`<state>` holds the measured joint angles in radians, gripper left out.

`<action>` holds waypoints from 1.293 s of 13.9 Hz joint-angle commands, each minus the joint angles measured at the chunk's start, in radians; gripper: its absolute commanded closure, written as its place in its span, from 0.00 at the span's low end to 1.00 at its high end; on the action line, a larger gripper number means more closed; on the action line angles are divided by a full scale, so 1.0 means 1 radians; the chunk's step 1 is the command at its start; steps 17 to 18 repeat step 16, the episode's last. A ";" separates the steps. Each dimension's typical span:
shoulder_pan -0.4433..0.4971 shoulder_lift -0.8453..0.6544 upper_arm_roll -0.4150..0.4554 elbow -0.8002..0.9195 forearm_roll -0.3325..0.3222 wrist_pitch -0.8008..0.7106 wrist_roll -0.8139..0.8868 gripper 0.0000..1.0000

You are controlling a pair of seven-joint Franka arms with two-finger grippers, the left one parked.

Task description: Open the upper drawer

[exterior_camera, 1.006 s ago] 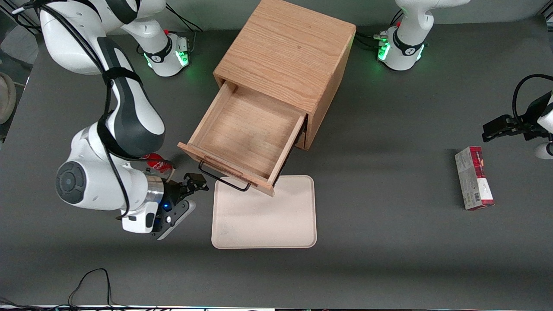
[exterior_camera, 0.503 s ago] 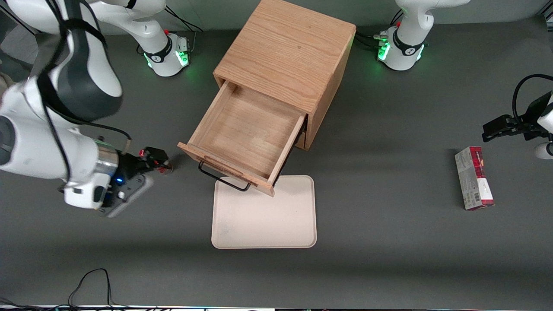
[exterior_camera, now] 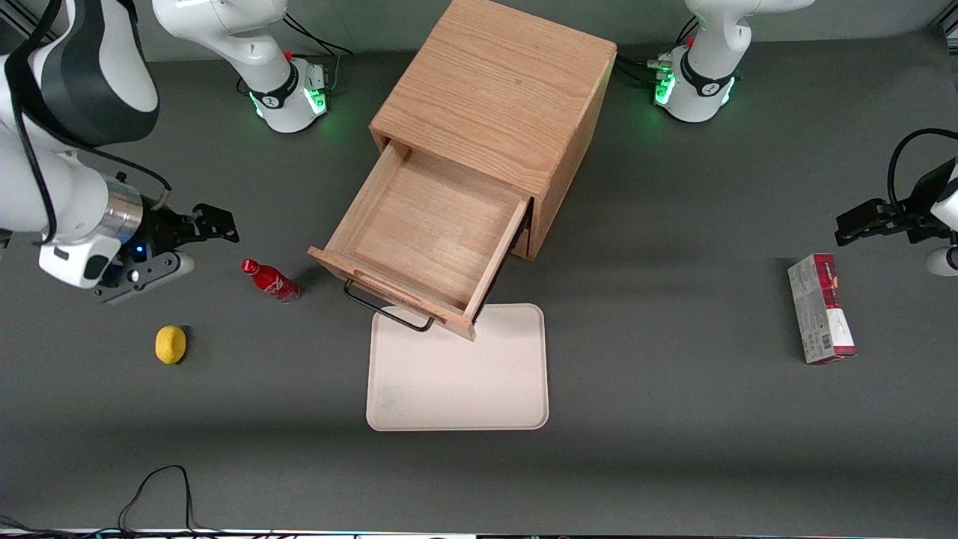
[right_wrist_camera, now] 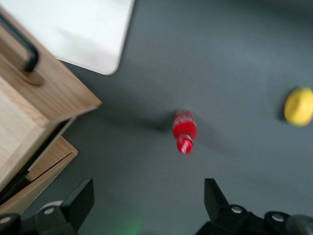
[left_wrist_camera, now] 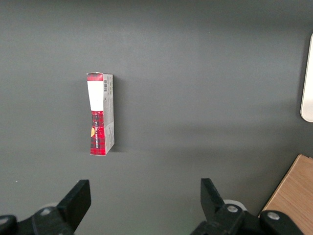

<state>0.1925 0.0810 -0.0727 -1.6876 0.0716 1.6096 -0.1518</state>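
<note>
Upper drawer (exterior_camera: 430, 236): pulled well out of the oak cabinet (exterior_camera: 498, 97), empty, its black wire handle (exterior_camera: 385, 307) overhanging the beige tray (exterior_camera: 456, 370). I judge the task done. Risk: my gripper (exterior_camera: 217, 224) hangs just beside the upright red bottle (exterior_camera: 269, 279); a careless sweep would topple it. Arm pose: wrist level, toward the working arm's end from the cabinet, fingers spread, holding nothing.

The upper drawer (exterior_camera: 430, 239) of the wooden cabinet (exterior_camera: 498, 97) is light oak and stands pulled far out, its inside bare. Its thin black wire handle (exterior_camera: 385, 308) overhangs the edge of the cream tray (exterior_camera: 456, 382). The tool (exterior_camera: 213, 224) hangs open, well apart from the cabinet, toward the working arm's end of the worktop.
</note>
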 commanded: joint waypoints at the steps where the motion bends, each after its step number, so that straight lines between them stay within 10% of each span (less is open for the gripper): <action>1: 0.008 -0.072 -0.036 -0.049 -0.026 -0.011 0.071 0.00; 9: 0.015 -0.178 -0.098 -0.072 -0.024 -0.014 0.017 0.00; 18: -0.111 -0.164 0.051 -0.041 -0.069 -0.026 0.012 0.00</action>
